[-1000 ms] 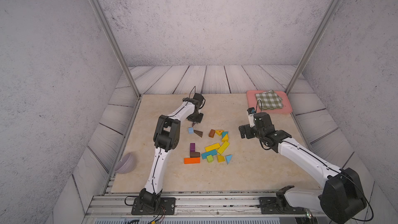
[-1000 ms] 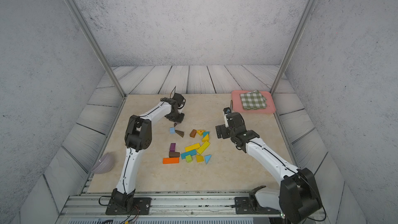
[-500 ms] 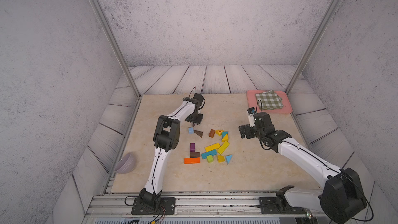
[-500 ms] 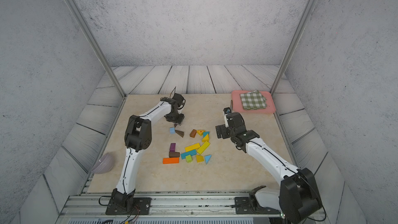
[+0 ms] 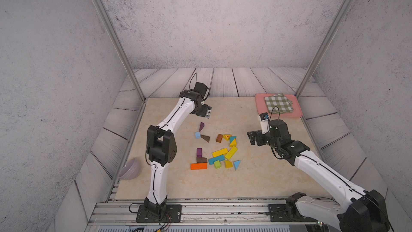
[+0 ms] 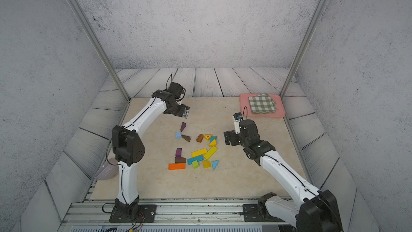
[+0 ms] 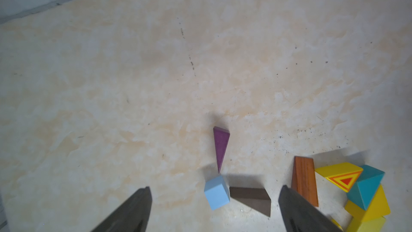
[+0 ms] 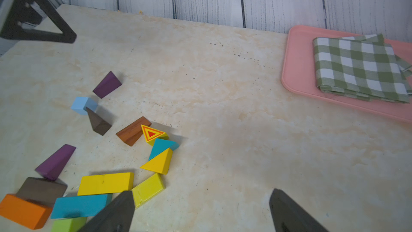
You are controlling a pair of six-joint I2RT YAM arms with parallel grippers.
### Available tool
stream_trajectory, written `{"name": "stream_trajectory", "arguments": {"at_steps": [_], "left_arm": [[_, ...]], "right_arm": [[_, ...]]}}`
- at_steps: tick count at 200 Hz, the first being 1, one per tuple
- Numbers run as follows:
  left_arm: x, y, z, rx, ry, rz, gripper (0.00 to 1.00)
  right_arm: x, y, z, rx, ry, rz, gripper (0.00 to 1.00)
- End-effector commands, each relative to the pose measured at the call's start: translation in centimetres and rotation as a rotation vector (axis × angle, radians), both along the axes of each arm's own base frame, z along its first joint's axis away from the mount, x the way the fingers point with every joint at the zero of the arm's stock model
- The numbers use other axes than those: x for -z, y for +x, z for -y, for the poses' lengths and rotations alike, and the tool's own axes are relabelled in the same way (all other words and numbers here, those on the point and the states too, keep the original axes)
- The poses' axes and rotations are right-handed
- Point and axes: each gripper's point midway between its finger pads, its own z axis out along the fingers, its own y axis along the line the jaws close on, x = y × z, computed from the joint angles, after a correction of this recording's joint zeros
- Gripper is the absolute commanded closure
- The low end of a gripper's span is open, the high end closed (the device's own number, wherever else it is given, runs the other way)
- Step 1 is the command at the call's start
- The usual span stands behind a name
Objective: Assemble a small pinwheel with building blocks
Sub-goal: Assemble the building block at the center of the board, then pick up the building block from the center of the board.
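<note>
1. Since a second ago the left hand has spread from nearly closed to wide and holds nothing; the purple wedge lies loose on the worktop just beyond its fingertips, apart from them
2. Beige marbled worktop, pale planks around it, rough grey walls, slanting metal posts at the far corners; a pink tray carrying a folded green-checked cloth sits in the far right corner, a lilac bowl off the left edge
3. Thin end of the purple wedge nearly touches a light-blue cube, with a dark brown wedge right beside that cube
4. Other building blocks cluster mid-worktop, between the arms
5. Right hand hovers wide and empty, near the cluster's right side
</note>
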Motion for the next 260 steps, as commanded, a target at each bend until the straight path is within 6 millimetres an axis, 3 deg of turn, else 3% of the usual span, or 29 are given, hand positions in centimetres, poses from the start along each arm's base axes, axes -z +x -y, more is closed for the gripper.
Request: {"name": "stream_trajectory", "arguments": {"at_steps": [1,20,46,60,88,111,123,139,174,208,260], "left_arm": [[-2.2,-4.6,-2.8,-0.152,-0.034,0.027,0.04],[-2.4,-8.7,-2.3,-0.160,-0.230,0.101,0.04],[1.8,-14.6,-2.5,-0.173,-0.382,0.050,0.06],[4.0,-16.5,-3.0,-0.203,-0.386,-0.010,0.18],[7.9,-19.1,-4.0,-0.239,-0.325,-0.152,0.26],[9.3,-19.9,-5.9,-0.343,-0.270,-0.189,0.23],[9.4,-19.9,-6.8,-0.378,-0.271,-0.185,0.14],[9.5,-19.9,-8.3,-0.436,-0.285,-0.185,0.04],[9.7,-20.2,-11.5,-0.535,-0.319,-0.183,0.04],[9.3,-20.1,-12.3,-0.543,-0.303,-0.143,0.04],[9.7,-20.1,-12.8,-0.545,-0.297,-0.130,0.04]], "right_arm": [[-1.5,-2.1,-2.9,-0.159,0.150,0.003,0.01],[-1.1,-4.0,-5.5,-0.283,0.211,-0.029,0.01],[0.9,-7.7,-9.7,-0.473,0.048,0.013,0.01],[1.9,-9.4,-11.6,-0.566,0.017,0.040,0.04],[3.1,-12.2,-15.6,-0.766,-0.001,0.077,0.15],[5.1,-13.7,-18.7,-0.906,-0.078,0.061,0.20],[6.3,-14.3,-20.4,-0.983,-0.121,0.034,0.22],[7.7,-14.1,-22.2,-1.021,-0.166,-0.001,0.22],[10.8,-12.2,-25.2,-1.037,-0.208,-0.044,0.24],[14.3,-10.4,-27.1,-1.047,-0.295,-0.115,0.34],[16.8,-8.4,-28.2,-1.039,-0.327,-0.187,0.40]]}}
